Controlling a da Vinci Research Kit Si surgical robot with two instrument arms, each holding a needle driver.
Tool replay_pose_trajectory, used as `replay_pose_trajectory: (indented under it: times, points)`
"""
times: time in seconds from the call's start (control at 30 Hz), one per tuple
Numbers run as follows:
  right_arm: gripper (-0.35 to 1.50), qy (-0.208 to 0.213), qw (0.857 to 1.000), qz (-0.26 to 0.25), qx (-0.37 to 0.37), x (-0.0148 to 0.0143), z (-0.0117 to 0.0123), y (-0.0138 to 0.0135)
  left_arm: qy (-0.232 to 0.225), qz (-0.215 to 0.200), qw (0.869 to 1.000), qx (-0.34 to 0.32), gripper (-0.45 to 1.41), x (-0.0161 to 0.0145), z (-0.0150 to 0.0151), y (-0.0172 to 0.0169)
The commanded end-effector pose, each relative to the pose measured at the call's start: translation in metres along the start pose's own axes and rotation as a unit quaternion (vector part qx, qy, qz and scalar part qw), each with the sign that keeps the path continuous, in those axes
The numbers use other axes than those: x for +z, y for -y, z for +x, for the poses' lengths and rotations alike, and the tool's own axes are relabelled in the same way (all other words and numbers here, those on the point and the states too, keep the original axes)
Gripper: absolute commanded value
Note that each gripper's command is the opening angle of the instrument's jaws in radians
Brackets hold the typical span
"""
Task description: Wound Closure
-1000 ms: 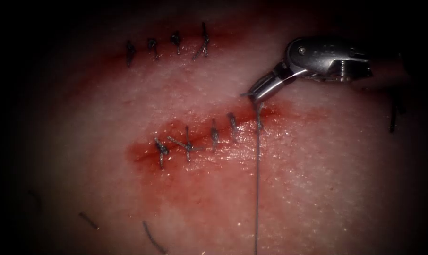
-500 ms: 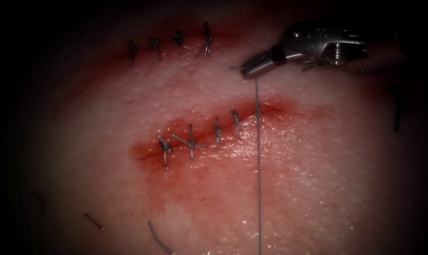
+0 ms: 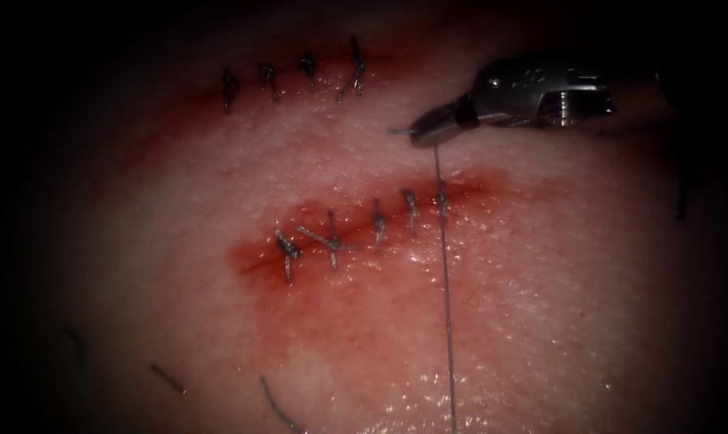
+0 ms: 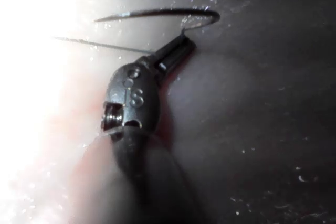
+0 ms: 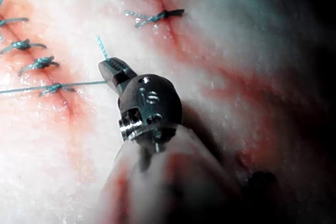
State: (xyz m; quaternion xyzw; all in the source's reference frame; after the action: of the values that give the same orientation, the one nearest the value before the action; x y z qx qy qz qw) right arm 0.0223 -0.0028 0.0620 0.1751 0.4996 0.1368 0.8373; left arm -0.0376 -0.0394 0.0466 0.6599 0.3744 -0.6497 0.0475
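Note:
My right tool reaches in from the right and hovers just above the right end of the cut in the tissue. Its jaws are shut on the thread, and a short end sticks out past the tips. From the jaws the thread drops straight down through the rightmost stitch to the picture's lower edge. The right wrist view has the same tool with the thread running through a knot. My left tool is shut on the curved needle near one end, clear of the tissue.
Several tied stitches cross the cut, with red fluid spread around it. A second stitched cut lies farther back. Loose cut ends of thread lie at the lower left. A dark strand sits at the right edge.
My right tool lifted away from the cut's right end, upward and slightly left, still gripping the thread. The thread now stands drawn out straight between the jaws and the rightmost stitch.

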Motion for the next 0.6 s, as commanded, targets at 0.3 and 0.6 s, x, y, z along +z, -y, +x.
replay_pose_trajectory:
  times: [0.3,0.6]
  points:
    - [1.11,-0.076,0.996,-0.038,0.037,-0.0015,0.0019,0.0035,-0.003,0.107,0.992,0.072,-0.45,-0.0061,0.0117,0.0021]
    - [1.28,-0.105,0.988,-0.092,0.061,-0.006,0.0027,0.0062,0.01,0.18,0.971,0.158,-0.45,-0.0139,0.0228,0.0078]
